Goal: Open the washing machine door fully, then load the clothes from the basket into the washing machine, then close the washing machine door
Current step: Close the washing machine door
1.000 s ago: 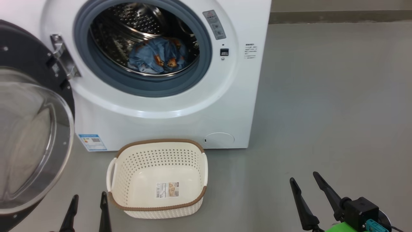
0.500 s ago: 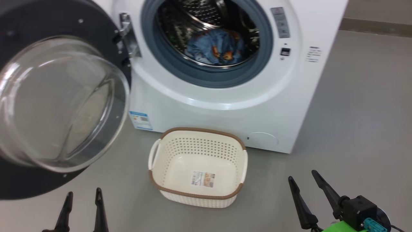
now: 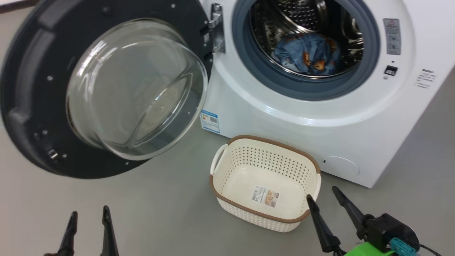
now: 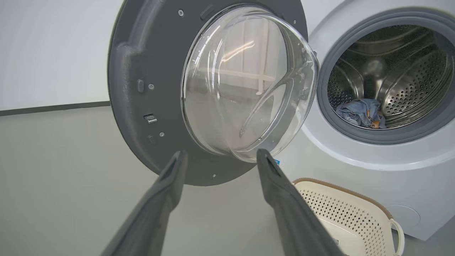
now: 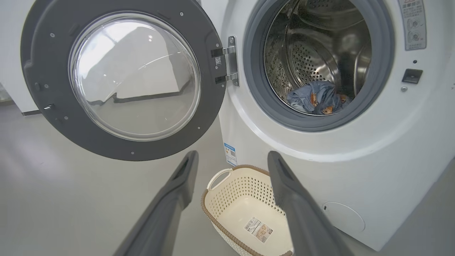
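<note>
The left gripper (image 3: 89,210) is hovering over the grey floor (image 3: 160,213), its thin dark jaws standing apart. Above it the round door (image 3: 32,92) is hanging wide open, its dark matte rim framing a bulging clear glass bowl (image 3: 135,89). The white machine (image 3: 284,117) is showing a grey rubber gasket (image 3: 305,92) and a perforated steel drum (image 3: 284,12), where the soft blue clothes (image 3: 307,53) are lying crumpled. The cream perforated basket (image 3: 265,141) is sitting on the floor before it. The right gripper (image 3: 322,192) is hanging near its right corner, jaws apart too.

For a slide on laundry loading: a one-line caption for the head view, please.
Washing machine door wide open, clothes in the drum, basket empty, left gripper and right gripper open below.
</note>
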You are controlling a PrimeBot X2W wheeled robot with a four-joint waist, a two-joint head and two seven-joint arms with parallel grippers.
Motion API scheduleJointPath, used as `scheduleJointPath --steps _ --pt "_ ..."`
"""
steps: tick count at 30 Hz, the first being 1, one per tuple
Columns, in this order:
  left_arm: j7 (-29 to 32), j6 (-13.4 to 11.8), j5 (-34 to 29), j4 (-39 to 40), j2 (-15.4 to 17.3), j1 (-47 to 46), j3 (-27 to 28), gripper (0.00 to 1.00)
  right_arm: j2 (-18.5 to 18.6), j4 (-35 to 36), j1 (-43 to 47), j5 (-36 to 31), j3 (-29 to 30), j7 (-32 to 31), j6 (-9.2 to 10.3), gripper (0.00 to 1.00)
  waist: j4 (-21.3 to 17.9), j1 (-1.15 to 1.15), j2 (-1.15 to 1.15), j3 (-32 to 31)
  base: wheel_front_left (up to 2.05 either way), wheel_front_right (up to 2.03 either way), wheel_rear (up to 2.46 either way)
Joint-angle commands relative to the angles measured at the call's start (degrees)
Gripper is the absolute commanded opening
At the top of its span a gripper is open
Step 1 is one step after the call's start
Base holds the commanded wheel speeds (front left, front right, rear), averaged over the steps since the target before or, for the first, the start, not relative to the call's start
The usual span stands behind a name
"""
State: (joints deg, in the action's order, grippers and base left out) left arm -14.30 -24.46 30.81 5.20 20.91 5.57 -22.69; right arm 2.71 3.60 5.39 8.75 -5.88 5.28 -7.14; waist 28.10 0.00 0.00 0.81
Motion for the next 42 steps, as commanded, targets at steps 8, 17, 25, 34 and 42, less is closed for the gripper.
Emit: scheduleJointPath --steps 8,17,25,34,42 --pt "-0.69 -0.22 -1.63 2.44 -0.35 -0.71 4.71 1.00 0.17 -0.14 -4.55 -0.02 -3.55 0.01 -0.35 1.00 2.40 0.00 0.00 1.11 0.00 0.00 0.00" --pt "-0.69 0.81 -2.68 2.22 -1.16 0.04 5.72 0.48 0.17 -1.24 -4.82 0.20 -3.91 0.46 -0.35 1.00 2.22 0.00 0.00 0.50 0.00 0.00 0.00" --pt "-0.70 1.93 -2.96 1.35 -1.11 -0.18 5.65 0.00 0.17 -1.29 -4.27 0.37 -3.57 0.73 -0.35 1.00 2.02 0.00 0.00 0.21 0.00 0.00 0.00" --pt "-0.70 2.49 -2.82 1.43 -1.57 -0.44 5.84 0.00 0.17 -0.95 -4.11 0.15 -3.39 0.61 -0.35 1.00 2.11 0.00 0.00 0.50 0.00 0.00 0.00" --pt "-0.70 8.40 4.74 5.87 -5.93 0.23 11.38 0.00 0.17 -0.87 -4.42 -0.08 -3.75 0.74 -0.35 1.00 2.19 0.00 0.00 0.40 0.00 0.00 0.00"
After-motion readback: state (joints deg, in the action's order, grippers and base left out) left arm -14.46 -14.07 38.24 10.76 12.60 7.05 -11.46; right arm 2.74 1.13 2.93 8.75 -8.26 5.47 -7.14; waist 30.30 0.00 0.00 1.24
